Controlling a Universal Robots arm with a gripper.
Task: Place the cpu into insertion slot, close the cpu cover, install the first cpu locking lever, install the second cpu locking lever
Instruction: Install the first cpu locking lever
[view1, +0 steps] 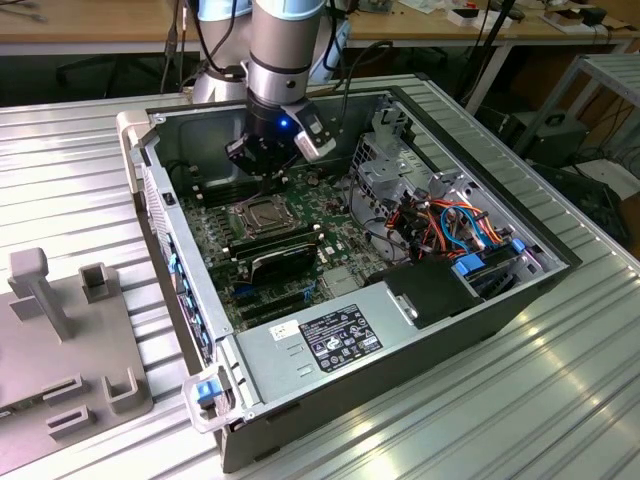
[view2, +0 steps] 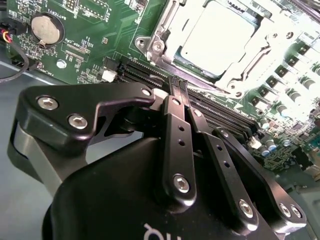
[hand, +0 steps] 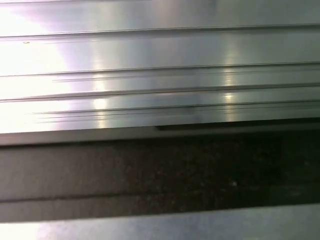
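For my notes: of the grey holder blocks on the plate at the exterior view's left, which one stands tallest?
The tall post at the plate's far corner stands tallest. It rises clearly above the low U-shaped block beside it and the other low blocks nearer the camera.

A ribbed metal table (view1: 560, 400) carries the open computer case (view1: 300, 350) and grey fixture (view1: 70, 340).

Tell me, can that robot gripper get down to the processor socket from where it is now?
Probably yes. The gripper, fingers pressed together and holding nothing, hangs just beside the insertion slot, where the cpu already sits under the closed cpu cover. Nothing stands between them; the black finned card lies on the socket's far side.
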